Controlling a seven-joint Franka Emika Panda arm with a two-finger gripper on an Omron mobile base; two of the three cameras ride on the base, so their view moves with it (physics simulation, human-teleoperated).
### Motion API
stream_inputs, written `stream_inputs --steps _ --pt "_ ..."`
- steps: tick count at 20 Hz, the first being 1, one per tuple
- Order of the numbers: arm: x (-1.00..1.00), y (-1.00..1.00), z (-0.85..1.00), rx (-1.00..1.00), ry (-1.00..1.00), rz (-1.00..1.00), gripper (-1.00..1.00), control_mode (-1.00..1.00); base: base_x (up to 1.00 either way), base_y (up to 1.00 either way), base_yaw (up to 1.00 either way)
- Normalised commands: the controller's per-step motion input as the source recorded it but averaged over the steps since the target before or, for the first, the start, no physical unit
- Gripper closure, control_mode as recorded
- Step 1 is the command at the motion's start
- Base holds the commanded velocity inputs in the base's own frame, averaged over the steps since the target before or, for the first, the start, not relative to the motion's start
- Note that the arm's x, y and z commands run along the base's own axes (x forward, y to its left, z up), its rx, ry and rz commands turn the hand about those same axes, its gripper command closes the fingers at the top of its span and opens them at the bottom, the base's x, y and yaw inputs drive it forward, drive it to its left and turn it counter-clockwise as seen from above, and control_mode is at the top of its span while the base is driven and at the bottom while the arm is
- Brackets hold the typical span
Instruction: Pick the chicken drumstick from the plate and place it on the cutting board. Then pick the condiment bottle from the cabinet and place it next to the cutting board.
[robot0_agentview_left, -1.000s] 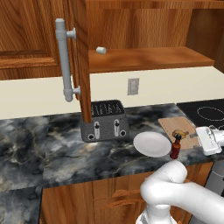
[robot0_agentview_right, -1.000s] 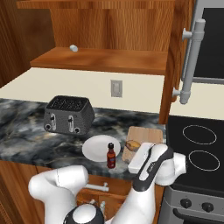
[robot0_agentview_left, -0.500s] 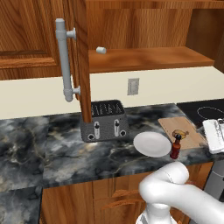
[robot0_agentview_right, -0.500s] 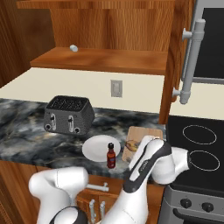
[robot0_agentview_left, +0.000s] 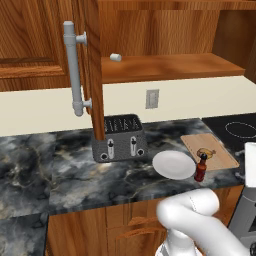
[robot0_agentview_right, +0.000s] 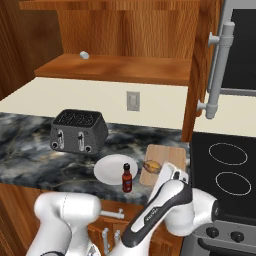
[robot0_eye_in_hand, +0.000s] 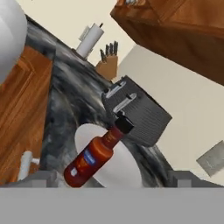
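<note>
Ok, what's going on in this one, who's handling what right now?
Nothing is being held. The chicken drumstick lies on the cutting board, and the condiment bottle stands upright on the counter at the board's near edge, between it and the bare plate. The gripper is open, looking at the bottle from close by without touching it. The cabinet door is open, a small white cylinder on its shelf.
</note>
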Motion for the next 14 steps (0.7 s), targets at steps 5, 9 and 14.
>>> stream_inputs --steps 5,9,14 --pt "-0.46 0.0 0.25 -0.14 -0.35 -0.04 -1.0 -1.0 0.0 0.0 0.0" --pt "-0.38 0.0 0.51 -0.24 -0.26 -0.05 -1.0 -1.0 0.0 0.0 0.0" --pt "-0.18 0.13 0.7 -0.34 -0.24 -0.02 -1.0 -1.0 0.0 0.0 0.0"
